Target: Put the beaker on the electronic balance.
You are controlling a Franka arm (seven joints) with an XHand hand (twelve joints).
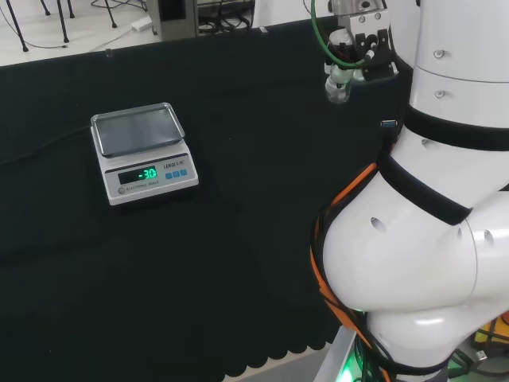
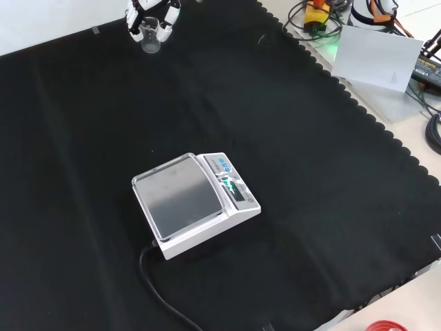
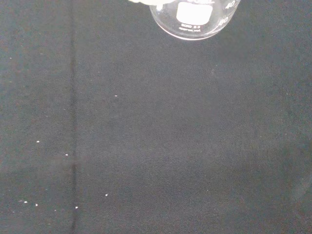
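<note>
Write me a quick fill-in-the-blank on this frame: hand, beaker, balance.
1. The hand is curled round a clear glass ____.
2. The pan of the electronic balance carries ____.
3. In the front view the beaker is at the ____ edge of the picture, far from the balance.
4. The bench is covered with a ____ cloth.

Missing words: beaker; nothing; top; black

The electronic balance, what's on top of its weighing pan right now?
Nothing sits on the electronic balance; its pan is bare in head and front views. The beaker is far from it at the cloth's edge, with the robot hand curled round it. Its underside and contents cannot be made out.
</note>
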